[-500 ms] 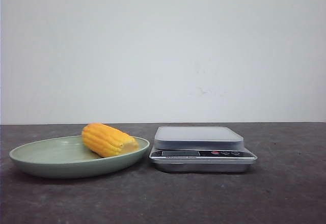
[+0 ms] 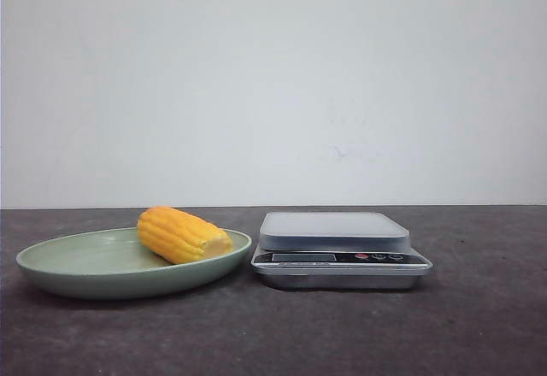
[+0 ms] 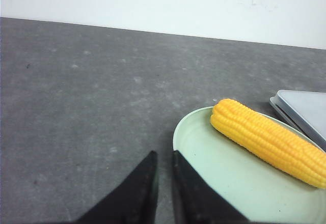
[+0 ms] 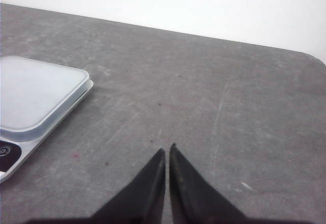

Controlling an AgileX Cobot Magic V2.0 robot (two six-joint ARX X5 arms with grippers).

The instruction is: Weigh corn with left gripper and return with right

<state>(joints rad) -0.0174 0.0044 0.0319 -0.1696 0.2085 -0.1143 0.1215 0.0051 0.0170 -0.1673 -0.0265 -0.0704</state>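
The yellow-orange corn (image 2: pixel 184 235) lies on its side in a pale green plate (image 2: pixel 85 280), on the side nearest the scale. It also shows in the left wrist view (image 3: pixel 267 140). My left gripper (image 3: pixel 164 154) hovers by the plate's rim (image 3: pixel 175 132), well short of the corn. Its black pointed fingers are empty, with only a narrow slit between them. My right gripper (image 4: pixel 167 148) is shut and empty over bare table, to the right of the scale (image 4: pixel 35 94). Neither gripper shows in the front view.
A silver kitchen scale (image 2: pixel 333 231) with a flat grey platform stands just right of the plate, almost touching it. The tabletop (image 2: pixel 479 325) is dark grey, with a white wall behind.
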